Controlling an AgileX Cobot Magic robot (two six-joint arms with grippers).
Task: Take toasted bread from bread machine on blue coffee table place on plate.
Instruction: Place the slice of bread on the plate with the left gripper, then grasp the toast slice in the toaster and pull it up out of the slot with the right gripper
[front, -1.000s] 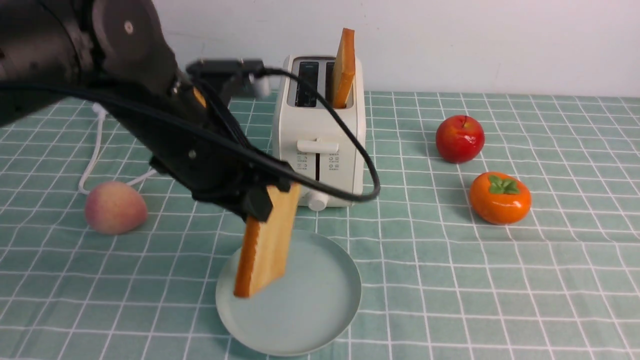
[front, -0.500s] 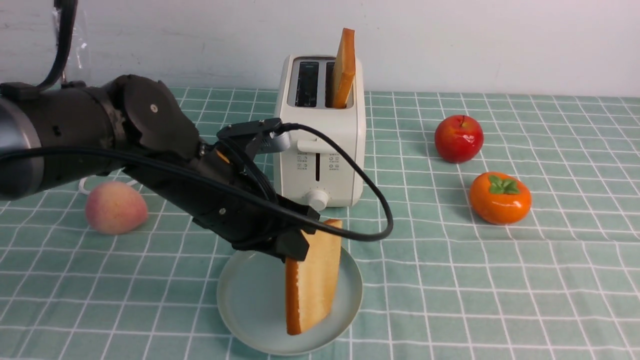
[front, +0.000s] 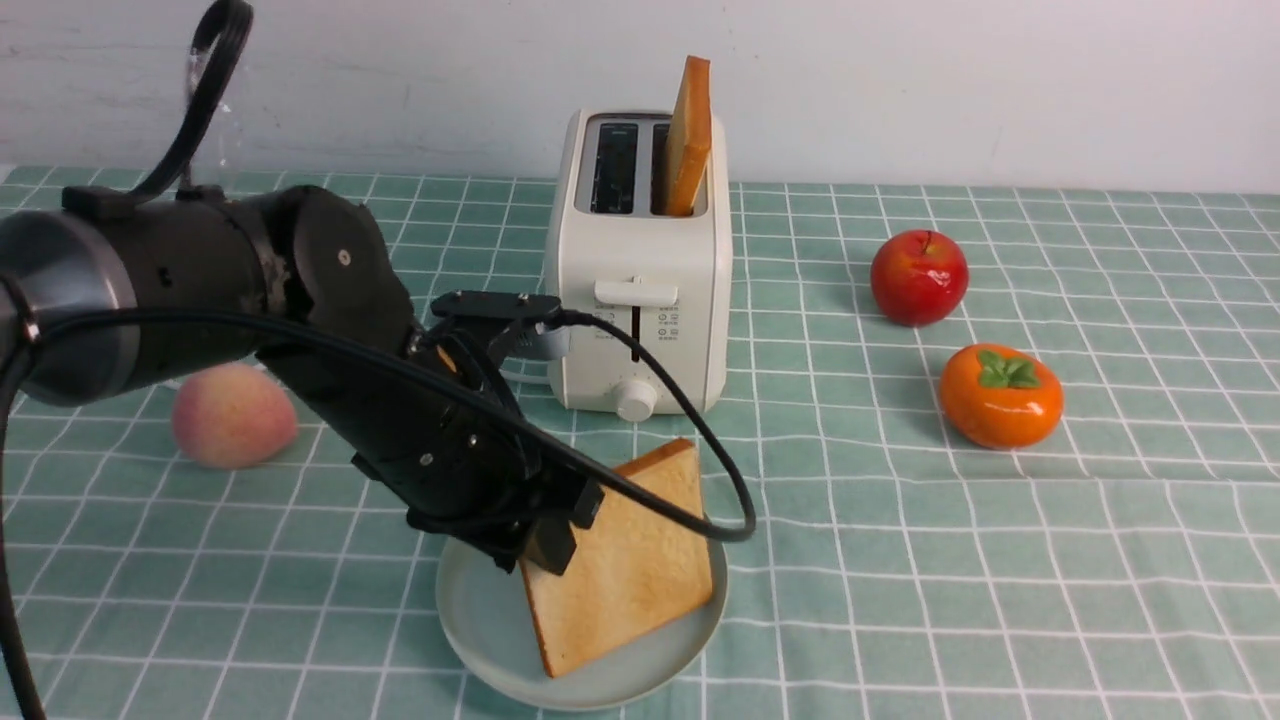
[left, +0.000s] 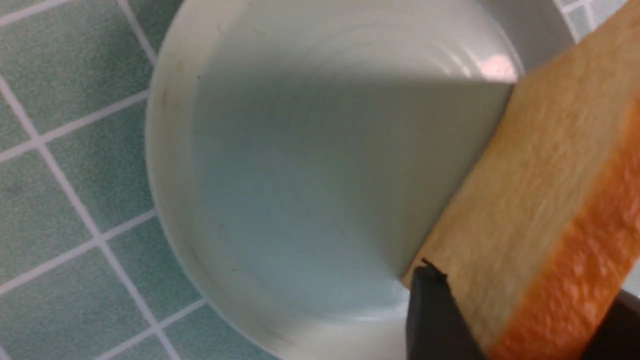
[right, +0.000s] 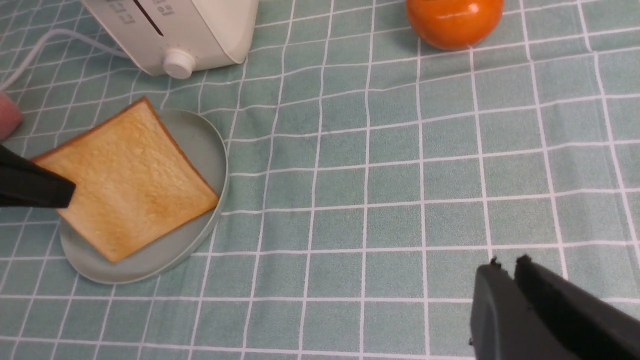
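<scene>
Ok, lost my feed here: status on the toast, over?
Left gripper opening to release toast slice, tilted, lower edge on plate. Right gripper shut, above table. Second slice upright in toaster. Nothing blocking the plate.

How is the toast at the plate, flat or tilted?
Tilted: the toast leans, lower edge on the plate, left end effector letting go of its raised side.

Looks porous, matt on the square golden toast slice (front: 625, 560); smooth, faintly glossy on the round pale blue-green plate (front: 480, 610); satin plastic on the cream-white toaster (front: 640, 250); matt cloth on the green-checked table (front: 900, 560).
</scene>
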